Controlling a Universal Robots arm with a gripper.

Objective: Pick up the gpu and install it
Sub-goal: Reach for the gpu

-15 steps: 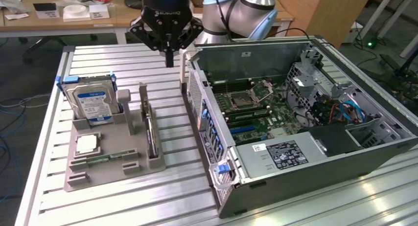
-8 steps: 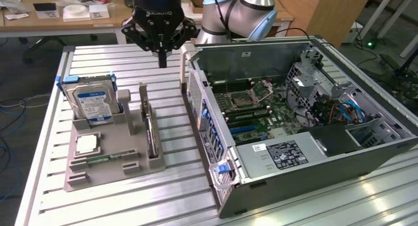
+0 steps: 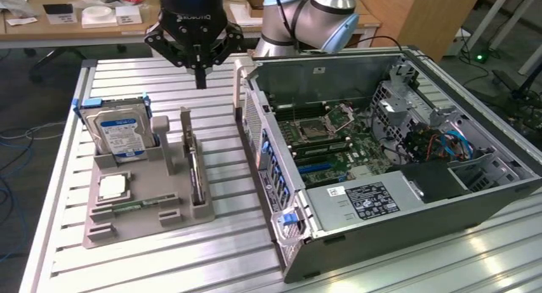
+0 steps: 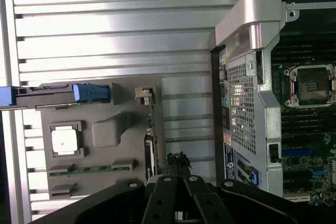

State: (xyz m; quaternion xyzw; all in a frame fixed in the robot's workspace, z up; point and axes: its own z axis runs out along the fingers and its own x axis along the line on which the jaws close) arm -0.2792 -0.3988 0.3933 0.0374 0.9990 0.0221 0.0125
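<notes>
gpu (image 3: 197,179): thin, stiff, probably light and fragile card, edge-on in grey tray (image 3: 144,214); best pinched across its top edge. gripper (image 3: 200,82) hovers nearby, closed, empty.

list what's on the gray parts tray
A hard drive standing upright, the gpu edge-on, a processor chip and a green memory stick. The tray hides the drive's and gpu's lower edges.

Dark gpu (image 3: 197,177), grey tray (image 3: 139,179) (ribbed silver table (image 3: 169,258))

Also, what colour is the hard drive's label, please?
Its label is blue and white; exterior view best.
</notes>
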